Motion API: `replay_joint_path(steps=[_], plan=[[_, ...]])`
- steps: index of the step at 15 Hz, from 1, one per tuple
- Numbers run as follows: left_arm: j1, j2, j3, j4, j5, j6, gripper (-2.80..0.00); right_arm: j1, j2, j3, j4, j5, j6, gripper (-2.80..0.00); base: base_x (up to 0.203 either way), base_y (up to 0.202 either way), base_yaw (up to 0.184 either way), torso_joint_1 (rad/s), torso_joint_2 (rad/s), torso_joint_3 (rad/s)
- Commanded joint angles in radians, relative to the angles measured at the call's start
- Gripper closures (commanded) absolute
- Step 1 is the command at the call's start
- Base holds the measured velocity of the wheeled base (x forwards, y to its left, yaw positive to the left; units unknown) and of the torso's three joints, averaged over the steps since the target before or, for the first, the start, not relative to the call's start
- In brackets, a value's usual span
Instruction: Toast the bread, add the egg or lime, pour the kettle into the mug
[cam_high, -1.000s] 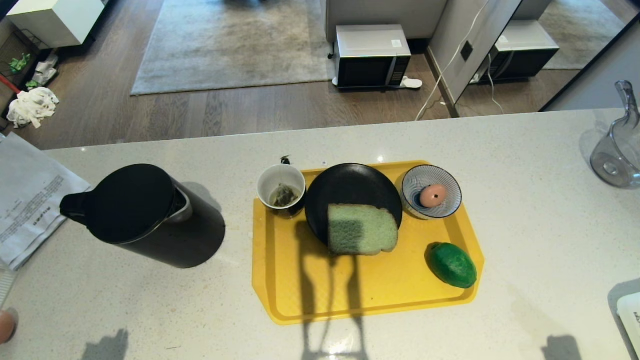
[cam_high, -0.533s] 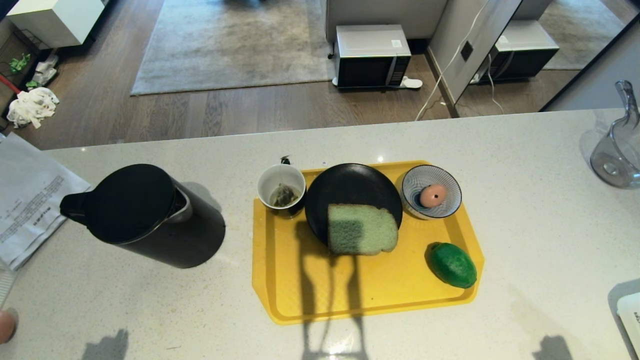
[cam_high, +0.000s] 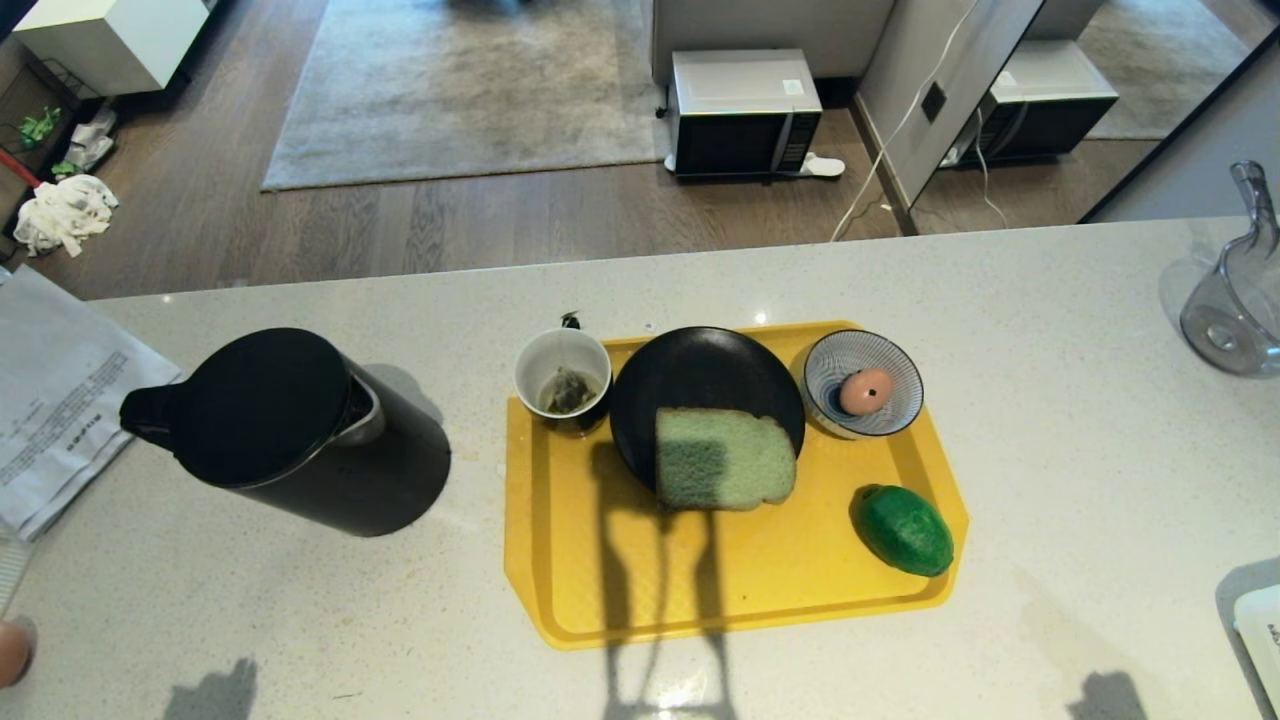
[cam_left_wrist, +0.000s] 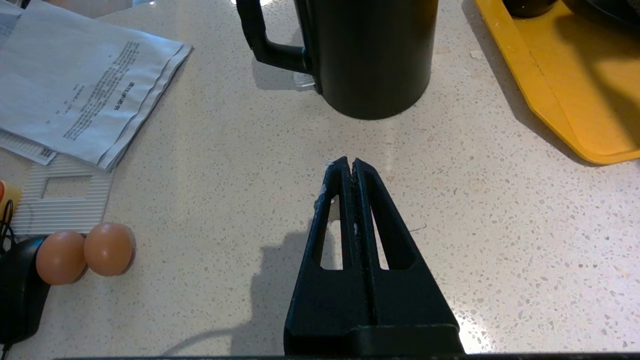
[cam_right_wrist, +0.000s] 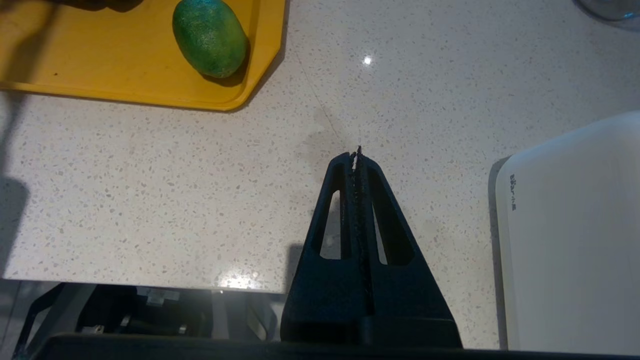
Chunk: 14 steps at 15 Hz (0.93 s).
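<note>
A slice of pale green bread (cam_high: 724, 459) lies half on a black plate (cam_high: 690, 375) on the yellow tray (cam_high: 620, 590). The mug (cam_high: 562, 377), with a tea bag inside, stands at the tray's far left corner. A pink egg (cam_high: 865, 390) rests in a blue-striped bowl (cam_high: 893, 358). The dark green lime (cam_high: 906, 530) (cam_right_wrist: 210, 36) lies at the tray's near right. The tall black kettle (cam_high: 290, 430) (cam_left_wrist: 370, 55) stands left of the tray. My left gripper (cam_left_wrist: 349, 165) is shut and empty above the counter near the kettle. My right gripper (cam_right_wrist: 356, 156) is shut and empty near the counter's front edge.
Papers (cam_high: 55, 400) (cam_left_wrist: 85, 90) lie at the counter's left. Two brown eggs (cam_left_wrist: 85, 252) sit near the left front. A white appliance (cam_right_wrist: 570, 235) stands at the right front, a clear glass jug (cam_high: 1235, 290) at the far right. Beyond the counter is a floor with a microwave (cam_high: 745, 112).
</note>
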Motion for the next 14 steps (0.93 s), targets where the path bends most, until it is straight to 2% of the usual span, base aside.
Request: replay_joint_path(steps=[1,6,8,9,10,14], plan=[[0.000,-0.002,0.017,-0.001,0.000,0.001,0.00,0.000,0.000,0.000,0.000,-0.001,0.003,0.00,0.000,0.000,0.000,0.000,0.00,0.000],[0.000,-0.002,0.017,-0.002,0.000,0.001,0.00,0.000,0.000,0.000,0.000,-0.002,0.003,0.00,0.000,0.000,0.000,0.000,0.00,0.000],[0.000,-0.002,0.017,-0.002,0.000,0.001,0.00,0.000,0.000,0.000,0.000,-0.061,0.003,0.00,0.000,0.000,0.000,0.000,0.00,0.000],[0.000,-0.002,0.017,0.000,0.000,0.001,0.00,0.000,0.000,0.000,0.000,-0.015,0.003,0.00,0.000,0.000,0.000,0.000,0.00,0.000],[0.000,-0.002,0.017,-0.001,0.000,0.001,0.00,0.000,0.000,0.000,0.000,-0.002,0.003,0.00,0.000,0.000,0.000,0.000,0.00,0.000],[0.000,-0.002,0.017,-0.002,0.000,0.001,0.00,0.000,0.000,0.000,0.000,-0.001,0.004,0.00,0.000,0.000,0.000,0.000,0.00,0.000]])
